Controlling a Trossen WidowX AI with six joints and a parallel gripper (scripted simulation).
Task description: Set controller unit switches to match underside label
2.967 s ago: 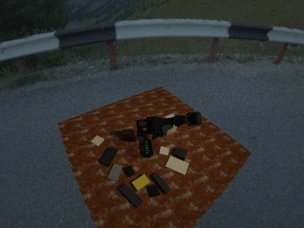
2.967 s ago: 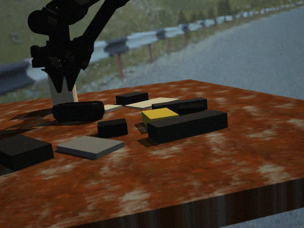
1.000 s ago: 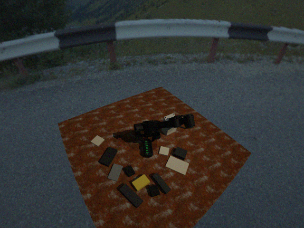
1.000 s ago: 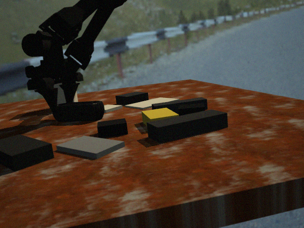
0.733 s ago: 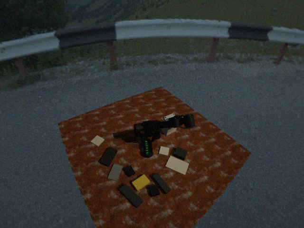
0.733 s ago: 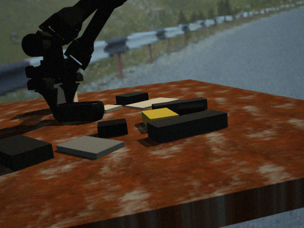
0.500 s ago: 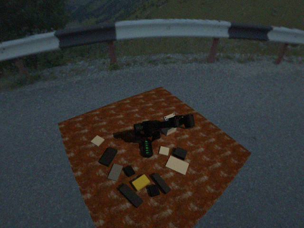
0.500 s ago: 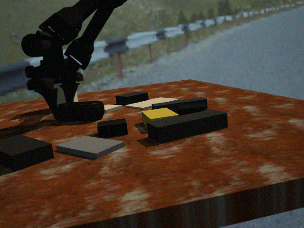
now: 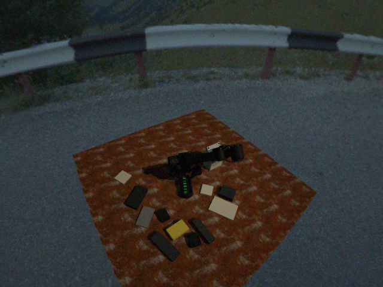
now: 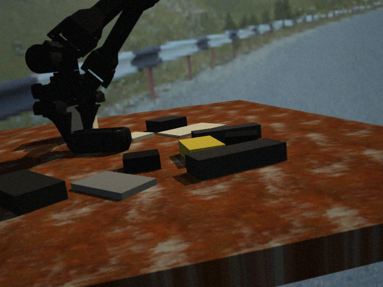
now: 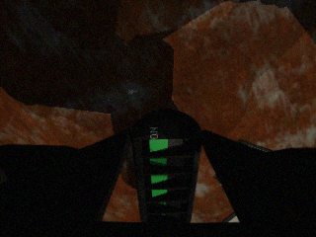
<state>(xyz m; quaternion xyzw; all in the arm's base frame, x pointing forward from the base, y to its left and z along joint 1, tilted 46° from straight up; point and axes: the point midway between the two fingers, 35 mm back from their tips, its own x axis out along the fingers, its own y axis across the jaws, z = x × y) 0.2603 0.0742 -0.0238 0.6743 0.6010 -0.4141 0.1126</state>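
The dark grey controller unit point(image 9: 185, 192) point(image 10: 105, 140) point(image 11: 170, 121) is upright, switches up, its base on or very close to the bench. In the wrist view its ON mark is at the far end and green shows on the left side of the switch row, clearest on the far switches; the nearest ones are dim. I cannot tell every switch's setting. The label underneath is hidden. My gripper point(image 9: 185, 175) point(image 10: 81, 133) point(image 11: 166, 133) points down and is shut on the unit, one finger along each long side, towards one end.
A small cream plate point(image 9: 206, 189) point(image 10: 142, 136) lies close beside the unit. Around are a larger cream plate point(image 9: 223, 207), a yellow block point(image 9: 177, 229) point(image 10: 201, 143), a grey plate point(image 9: 145, 216) point(image 10: 114, 184) and several dark blocks. A pale module point(image 9: 212, 164) stands behind the arm.
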